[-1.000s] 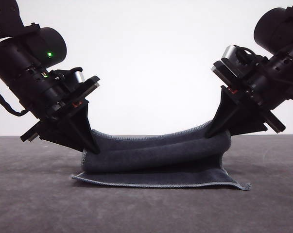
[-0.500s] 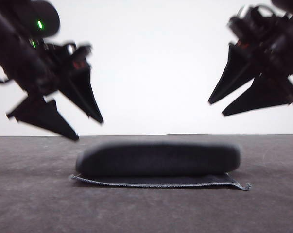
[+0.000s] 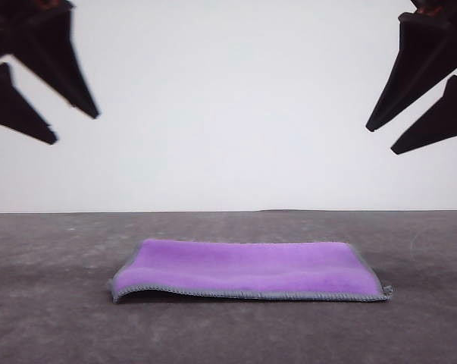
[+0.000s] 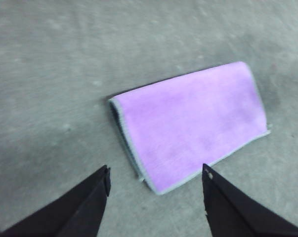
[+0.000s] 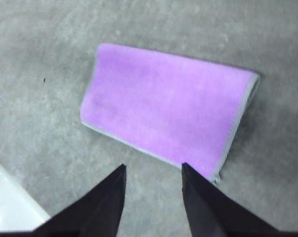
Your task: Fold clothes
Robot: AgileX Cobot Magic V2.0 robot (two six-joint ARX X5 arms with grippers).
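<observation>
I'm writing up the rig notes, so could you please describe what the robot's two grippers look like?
Both are matte black. The left gripper and right gripper each end in two long, flat, triangular fingers tapering to sharp points. One finger of the left gripper carries a small pale dot near its tip. No cables or markings are visible.

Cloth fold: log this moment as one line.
cloth: folded, purple up, flat on table | left gripper: open, raised | right gripper: open, raised

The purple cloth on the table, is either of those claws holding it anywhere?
No. The cloth lies folded on the table, and the left gripper and right gripper are both open above it, holding nothing.
</observation>
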